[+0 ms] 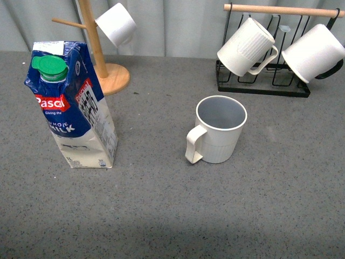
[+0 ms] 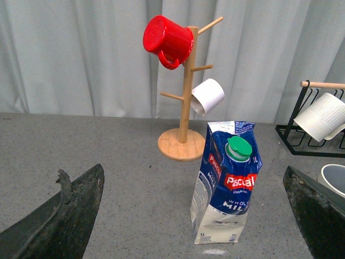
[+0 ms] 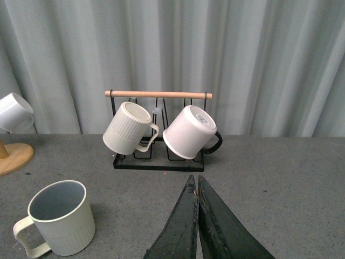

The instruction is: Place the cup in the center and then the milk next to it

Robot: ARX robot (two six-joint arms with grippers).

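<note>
The cup point(image 1: 218, 129), cream with a ribbed lower body and grey-blue inside, stands upright near the middle of the grey table, its handle toward the front left. The milk point(image 1: 73, 108), a blue and white carton with a green cap, stands upright at the left, well apart from the cup. Neither arm shows in the front view. In the left wrist view my left gripper point(image 2: 193, 169) is open, its fingers point(image 2: 64, 216) wide apart, with the milk point(image 2: 226, 183) ahead between them, untouched. My right gripper point(image 3: 195, 178) is shut on nothing, with the cup point(image 3: 56, 218) off to one side.
A wooden mug tree point(image 1: 99, 54) behind the milk carries a white mug point(image 1: 116, 24) and a red mug point(image 2: 167, 40). At the back right a black rack point(image 1: 261, 86) holds a ribbed white mug point(image 1: 248, 47) and a smooth white mug point(image 1: 314, 53).
</note>
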